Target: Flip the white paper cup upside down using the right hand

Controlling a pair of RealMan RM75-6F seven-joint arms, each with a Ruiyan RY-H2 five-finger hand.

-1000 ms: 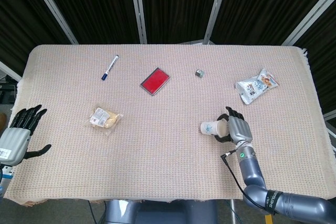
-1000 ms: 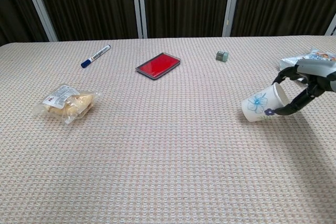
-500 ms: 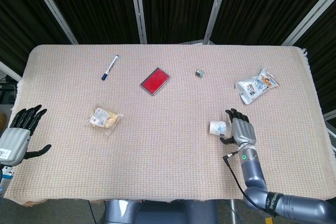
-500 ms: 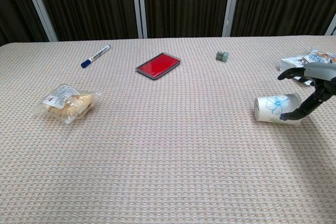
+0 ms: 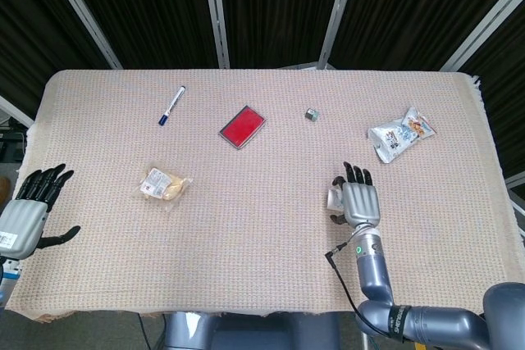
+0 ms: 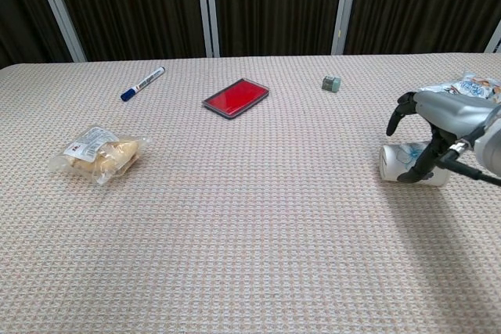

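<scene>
The white paper cup (image 6: 389, 163), printed with blue flowers, lies on its side on the table, mouth to the right. My right hand (image 6: 435, 118) arches over it with fingers spread, and the thumb reaches down across the cup's front. I cannot tell whether it grips the cup. From the head view, the right hand (image 5: 358, 201) covers most of the cup (image 5: 333, 199). My left hand (image 5: 29, 215) rests open at the table's left edge, far from the cup.
A blue marker (image 5: 171, 105), a red case (image 5: 242, 126) and a small grey cube (image 5: 312, 114) lie toward the back. A bagged snack (image 5: 164, 187) sits at left. A chip packet (image 5: 400, 134) lies behind my right hand.
The cup went from tilted in my right hand to lying on its side on the table. The hand let go, then moved left over the cup. My left hand stayed still.
</scene>
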